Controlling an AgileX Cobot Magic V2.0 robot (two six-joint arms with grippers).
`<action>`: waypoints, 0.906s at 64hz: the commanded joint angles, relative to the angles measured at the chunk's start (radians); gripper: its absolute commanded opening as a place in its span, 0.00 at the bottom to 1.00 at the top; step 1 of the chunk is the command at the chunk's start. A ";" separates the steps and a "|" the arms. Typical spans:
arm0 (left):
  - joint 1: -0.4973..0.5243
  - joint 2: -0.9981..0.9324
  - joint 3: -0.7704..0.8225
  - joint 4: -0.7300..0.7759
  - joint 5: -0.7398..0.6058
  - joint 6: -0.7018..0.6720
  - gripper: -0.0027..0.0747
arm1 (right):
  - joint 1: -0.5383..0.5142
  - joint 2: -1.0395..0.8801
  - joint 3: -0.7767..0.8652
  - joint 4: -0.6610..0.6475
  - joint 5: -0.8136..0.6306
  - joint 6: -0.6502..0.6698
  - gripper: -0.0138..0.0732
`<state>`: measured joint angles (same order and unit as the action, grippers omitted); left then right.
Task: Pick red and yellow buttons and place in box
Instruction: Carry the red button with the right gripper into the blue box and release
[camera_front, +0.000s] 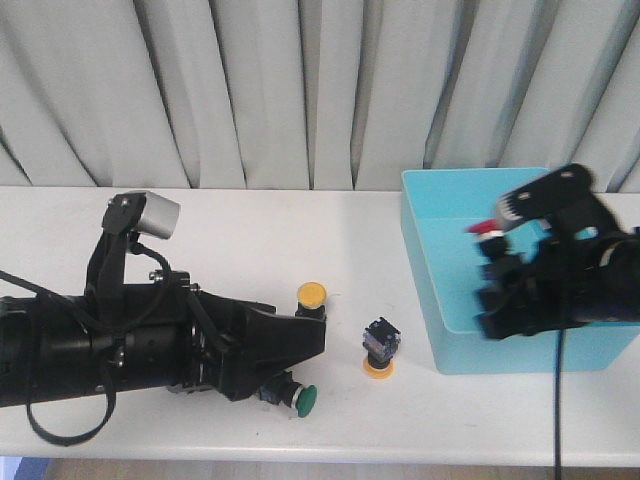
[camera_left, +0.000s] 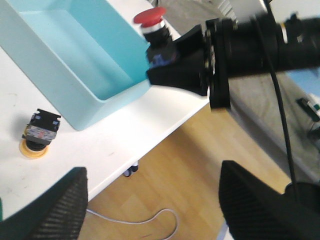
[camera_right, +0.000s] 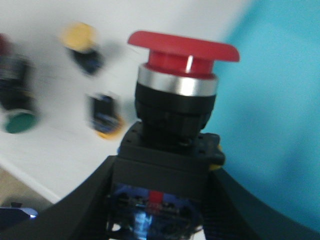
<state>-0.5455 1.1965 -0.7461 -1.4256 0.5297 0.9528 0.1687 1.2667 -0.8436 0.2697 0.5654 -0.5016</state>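
Right end effector (camera_right: 160, 200) clamps red button (camera_right: 175, 90) over box (camera_front: 440, 300), not yet released. Two yellow buttons (camera_front: 312, 296) (camera_front: 380, 350) remain on counter (camera_front: 250, 230). Left end effector (camera_left: 150, 205) gapes empty beside them.

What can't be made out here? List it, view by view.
- Front view: the red button in the right gripper is a motion-blurred smear against the box.
- Front view: the left gripper's fingertips and part of the green button are hidden under the arm.
- Left wrist view: the left gripper's fingers are cut off by the frame edge.
- Right wrist view: the table buttons, including a yellow button, are out of focus.
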 joint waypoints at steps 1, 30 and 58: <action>-0.003 -0.022 -0.026 0.026 -0.005 0.007 0.74 | -0.137 0.031 -0.070 -0.076 0.068 0.108 0.41; -0.003 -0.022 -0.026 0.140 -0.012 0.007 0.74 | -0.258 0.469 -0.421 -0.149 0.260 0.211 0.43; -0.003 -0.022 -0.026 0.140 -0.011 0.007 0.74 | -0.257 0.740 -0.606 -0.156 0.322 0.212 0.44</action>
<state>-0.5455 1.1965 -0.7461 -1.2495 0.5219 0.9559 -0.0848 2.0355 -1.4080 0.1161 0.8911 -0.2928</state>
